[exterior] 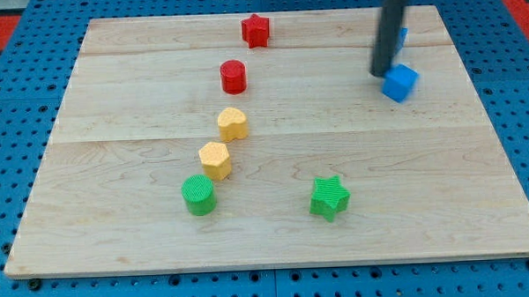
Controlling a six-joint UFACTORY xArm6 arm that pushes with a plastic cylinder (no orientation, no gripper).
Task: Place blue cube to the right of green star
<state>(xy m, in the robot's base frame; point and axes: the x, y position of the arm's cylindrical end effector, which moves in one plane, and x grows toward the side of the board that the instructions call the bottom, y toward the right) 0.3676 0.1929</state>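
The blue cube (400,82) sits on the wooden board at the view's upper right. My tip (381,73) is at the cube's upper left edge, touching it or nearly so. The green star (329,197) lies at the view's lower middle right, far below and to the left of the cube. Another blue block (403,36) shows partly behind the rod, above the cube; its shape is hidden.
A red star (255,30) is at the top centre, a red cylinder (234,76) below it. A yellow heart (232,123), a yellow hexagon (215,159) and a green cylinder (198,195) run down to the lower left. The board (460,203) lies on a blue pegboard.
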